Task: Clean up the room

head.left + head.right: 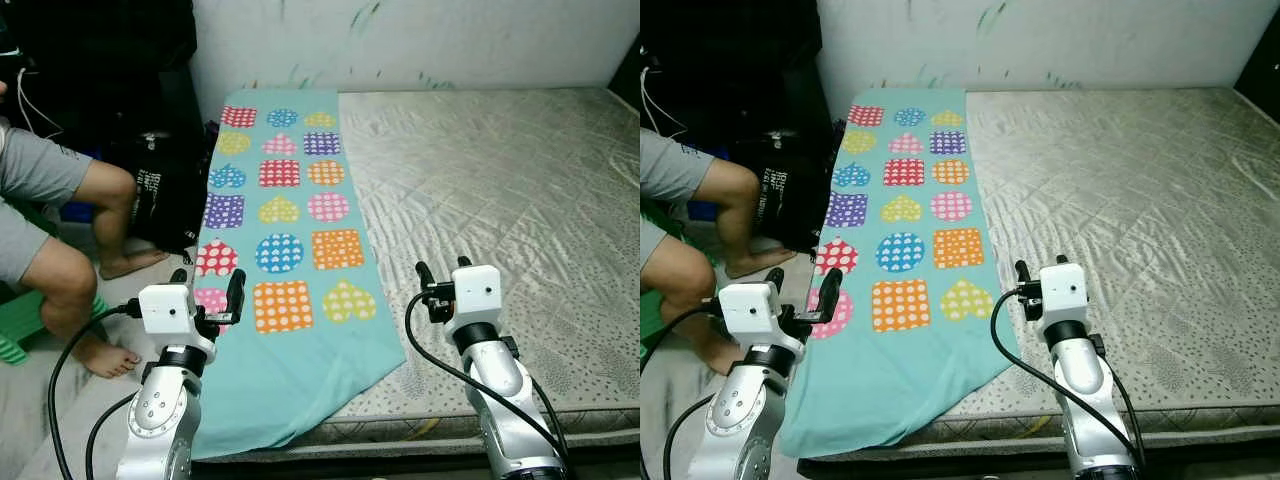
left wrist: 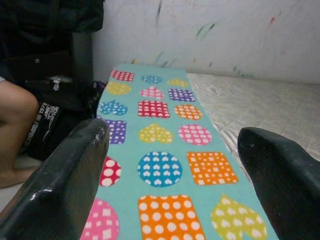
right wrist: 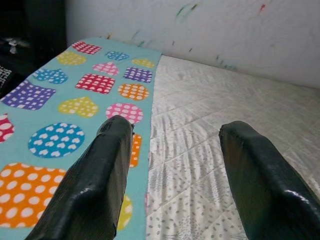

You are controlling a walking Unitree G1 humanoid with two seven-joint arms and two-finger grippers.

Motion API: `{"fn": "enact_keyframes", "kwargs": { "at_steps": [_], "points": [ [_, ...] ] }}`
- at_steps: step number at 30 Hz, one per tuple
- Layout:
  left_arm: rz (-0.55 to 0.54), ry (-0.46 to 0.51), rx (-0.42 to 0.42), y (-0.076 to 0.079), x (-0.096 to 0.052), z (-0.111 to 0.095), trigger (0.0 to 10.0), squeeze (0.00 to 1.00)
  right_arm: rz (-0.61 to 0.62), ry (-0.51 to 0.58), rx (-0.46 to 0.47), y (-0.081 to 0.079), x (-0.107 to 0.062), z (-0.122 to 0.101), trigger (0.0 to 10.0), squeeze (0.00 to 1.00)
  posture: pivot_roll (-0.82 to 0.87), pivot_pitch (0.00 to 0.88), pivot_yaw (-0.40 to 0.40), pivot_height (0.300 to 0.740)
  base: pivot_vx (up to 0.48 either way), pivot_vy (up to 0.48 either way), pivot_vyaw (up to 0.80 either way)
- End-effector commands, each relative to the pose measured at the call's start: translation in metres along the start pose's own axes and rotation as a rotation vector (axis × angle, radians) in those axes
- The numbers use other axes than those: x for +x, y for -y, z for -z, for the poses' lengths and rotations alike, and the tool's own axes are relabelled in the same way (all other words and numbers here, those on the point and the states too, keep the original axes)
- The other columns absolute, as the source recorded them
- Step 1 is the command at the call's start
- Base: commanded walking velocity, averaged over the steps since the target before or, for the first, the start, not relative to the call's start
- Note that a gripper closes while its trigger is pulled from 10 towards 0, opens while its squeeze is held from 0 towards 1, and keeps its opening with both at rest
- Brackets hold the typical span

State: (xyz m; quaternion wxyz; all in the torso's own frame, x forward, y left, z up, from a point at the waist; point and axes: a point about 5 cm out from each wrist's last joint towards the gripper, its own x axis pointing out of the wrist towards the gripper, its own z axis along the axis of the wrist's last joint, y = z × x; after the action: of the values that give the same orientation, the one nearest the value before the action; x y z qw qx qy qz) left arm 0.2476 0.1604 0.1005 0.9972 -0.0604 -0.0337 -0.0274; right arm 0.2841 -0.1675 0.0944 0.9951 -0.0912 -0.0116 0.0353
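Observation:
A turquoise blanket [image 1: 285, 260] printed with coloured dotted shapes lies along the left edge of a grey quilted mattress [image 1: 500, 190], its near corner hanging over the front edge. My left gripper [image 1: 208, 285] is open, raised above the blanket's near left side, nothing between its fingers [image 2: 60, 185]. My right gripper [image 1: 444, 272] is open too, held above the mattress just right of the blanket's near edge; its fingers [image 3: 95, 185] frame the blanket's border.
A person sits at the left, bare legs [image 1: 80, 270] and feet on the floor beside the bed. A black bag [image 1: 165, 190] leans against the bed's left side. A marked white wall [image 1: 400, 40] backs the mattress.

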Motion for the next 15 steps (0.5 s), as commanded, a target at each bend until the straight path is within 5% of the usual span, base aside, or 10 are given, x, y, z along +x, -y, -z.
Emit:
{"fn": "enact_keyframes", "kwargs": {
  "at_steps": [1, 15],
  "points": [
    [-0.006, -0.01, 0.009, -0.0007, -0.0033, 0.0023, 10.0, 0.0, -0.007, 0.009, 0.003, -0.0002, -0.0004, -0.0026, 10.0, 0.0, 0.02, 0.081, 0.012, 0.67, 0.0, 0.0, 0.0],
    [-0.02, 0.0, 0.027, -0.0017, -0.0033, 0.0016, 10.0, 0.0, -0.028, 0.005, -0.007, -0.0014, -0.0005, -0.0011, 10.0, 0.0, 0.02, 0.087, 0.011, 0.608, 0.0, 0.0, 0.0]
  ]
}}
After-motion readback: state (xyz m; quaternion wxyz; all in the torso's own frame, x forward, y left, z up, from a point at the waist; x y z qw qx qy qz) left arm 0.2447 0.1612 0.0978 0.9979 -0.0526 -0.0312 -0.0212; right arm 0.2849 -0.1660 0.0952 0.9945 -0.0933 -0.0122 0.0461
